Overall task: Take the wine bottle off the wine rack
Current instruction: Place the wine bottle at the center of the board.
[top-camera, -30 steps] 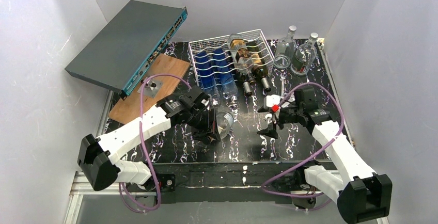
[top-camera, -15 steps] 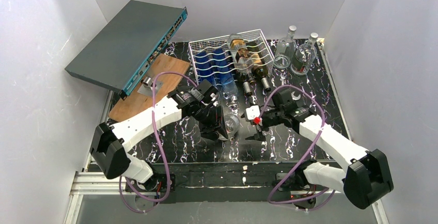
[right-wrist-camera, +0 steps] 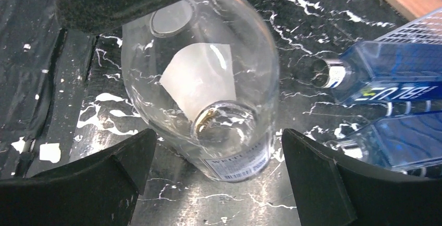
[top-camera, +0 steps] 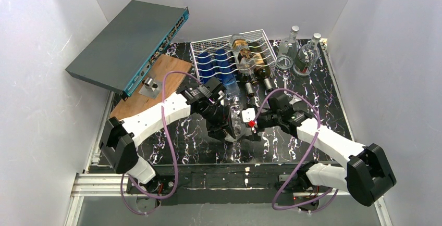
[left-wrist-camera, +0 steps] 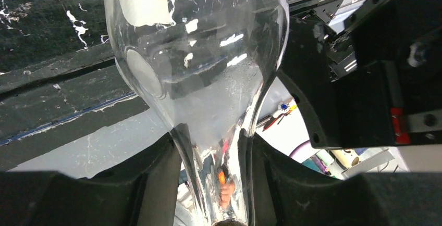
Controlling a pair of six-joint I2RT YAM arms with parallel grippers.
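The top view is bright and even, and the white walls (top-camera: 47, 80) look soft and pale. Shadows on the black table (top-camera: 182, 142) are faint. In the left wrist view the clear bottle (left-wrist-camera: 198, 54) has white shiny spots and bends what is behind it. The right wrist view is a bit blurry near its edges.

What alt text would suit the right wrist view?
A clear bottle fills the middle, base toward the camera, between the open fingers of the right tool. Two blue bottles lie at right; the table is black with white veins.
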